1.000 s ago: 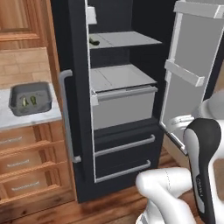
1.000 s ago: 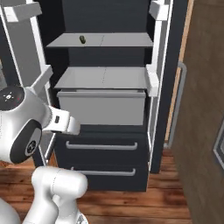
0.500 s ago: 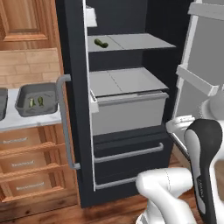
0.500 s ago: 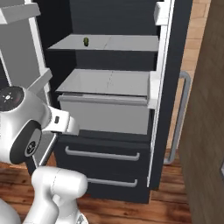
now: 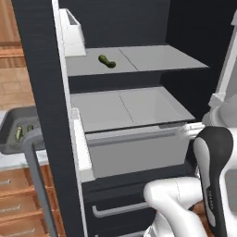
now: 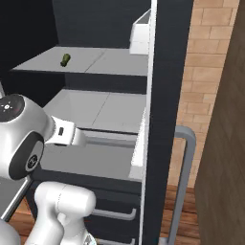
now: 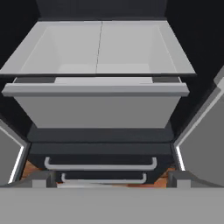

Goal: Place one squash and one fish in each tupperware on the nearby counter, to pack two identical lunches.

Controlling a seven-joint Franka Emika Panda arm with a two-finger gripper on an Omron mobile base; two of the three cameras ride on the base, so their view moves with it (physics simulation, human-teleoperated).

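1. Facing the open fridge point(image 5: 46, 69), gripper point(image 7: 112, 181) has jaws spread wide, nothing held, aimed at the grey drawer point(image 7: 96, 107).
2. One dark green squash point(image 5: 107, 60) lies on the upper shelf point(image 5: 152, 58), above the drawer.
3. Tupperware point(image 5: 11, 139) sits on the counter left of the fridge, green items inside, too small to identify.
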